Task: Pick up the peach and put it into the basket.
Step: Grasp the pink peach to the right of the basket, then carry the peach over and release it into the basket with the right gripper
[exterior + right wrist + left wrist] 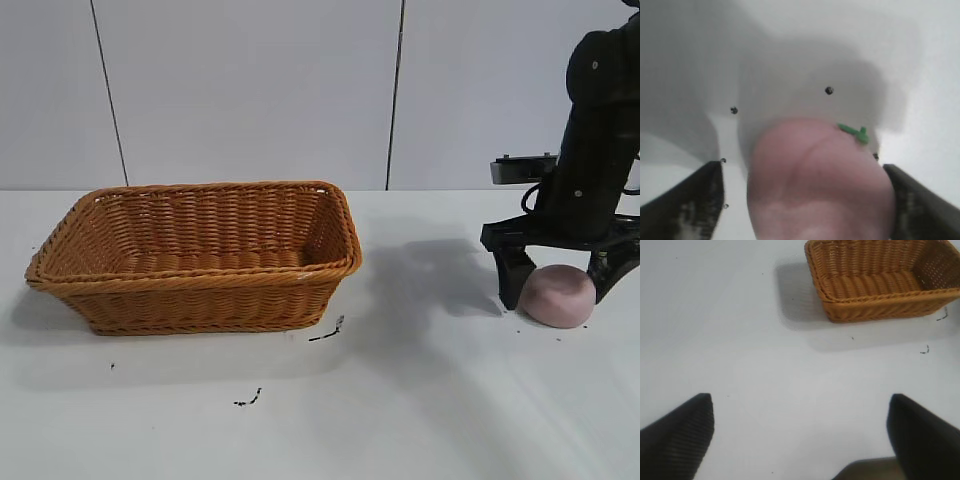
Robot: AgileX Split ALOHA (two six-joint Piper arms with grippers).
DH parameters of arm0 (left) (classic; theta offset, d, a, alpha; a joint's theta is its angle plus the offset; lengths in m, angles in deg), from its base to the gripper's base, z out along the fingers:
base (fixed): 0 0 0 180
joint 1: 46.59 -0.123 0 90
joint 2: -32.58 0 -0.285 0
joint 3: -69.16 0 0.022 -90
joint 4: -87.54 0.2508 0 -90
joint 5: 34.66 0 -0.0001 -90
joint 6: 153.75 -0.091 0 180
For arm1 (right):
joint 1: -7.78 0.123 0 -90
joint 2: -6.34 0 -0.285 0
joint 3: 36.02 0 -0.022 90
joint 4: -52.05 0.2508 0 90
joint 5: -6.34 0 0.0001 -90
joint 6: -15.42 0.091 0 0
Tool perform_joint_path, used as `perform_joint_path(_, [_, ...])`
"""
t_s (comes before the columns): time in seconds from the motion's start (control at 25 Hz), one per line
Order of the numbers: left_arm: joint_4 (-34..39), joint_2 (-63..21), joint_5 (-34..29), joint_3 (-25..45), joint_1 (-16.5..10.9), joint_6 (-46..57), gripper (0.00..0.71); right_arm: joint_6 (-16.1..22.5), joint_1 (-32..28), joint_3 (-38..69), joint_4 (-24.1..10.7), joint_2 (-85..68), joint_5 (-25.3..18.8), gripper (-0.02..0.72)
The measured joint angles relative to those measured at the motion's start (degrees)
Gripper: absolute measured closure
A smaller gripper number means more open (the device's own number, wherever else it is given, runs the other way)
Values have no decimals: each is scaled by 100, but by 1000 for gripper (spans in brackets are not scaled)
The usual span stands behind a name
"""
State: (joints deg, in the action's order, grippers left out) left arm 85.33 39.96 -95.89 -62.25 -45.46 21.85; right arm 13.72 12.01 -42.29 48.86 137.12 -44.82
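The pale-pink peach (558, 297) lies on the white table at the right, well apart from the orange-brown wicker basket (200, 283) at the left. My right gripper (557, 297) is lowered over the peach, open, with one black finger on each side of it. In the right wrist view the peach (820, 185) fills the space between the fingers of the right gripper (801, 170). A gap shows on one side, and the other finger is close against it. A small green stem (855, 132) sits on the peach. My left gripper (800, 400) is open and empty over bare table, far from the basket (875, 295).
Small black marks (328, 332) lie on the table in front of the basket's right corner, with another mark (248, 400) nearer the front. A grey panelled wall stands behind the table. Bare white table lies between the basket and the peach.
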Motion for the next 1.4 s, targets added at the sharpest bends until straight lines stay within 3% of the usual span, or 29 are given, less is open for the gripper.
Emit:
perform_joint_path(0.16, [0, 0, 0, 0, 0, 0, 18, 0, 0, -418, -103, -238, -381, 673])
perform_joint_path(0.44, [0, 0, 0, 0, 0, 0, 18, -5, 23, -1854, 222, -822, -1113, 678])
perform_joint_path(0.64, [0, 0, 0, 0, 0, 0, 18, -5, 377, -2642, 14, -830, -1531, 678])
perform_joint_path(0.88, [0, 0, 0, 0, 0, 0, 18, 170, 1106, -3488, -9, -679, -1546, 678])
perform_joint_path(1.12, [0, 0, 0, 0, 0, 0, 18, 170, 2047, -4039, 226, -107, -1527, 678])
perform_joint_path(1.4, [0, 0, 0, 0, 0, 0, 18, 127, 3059, -4057, 319, 695, -892, 678])
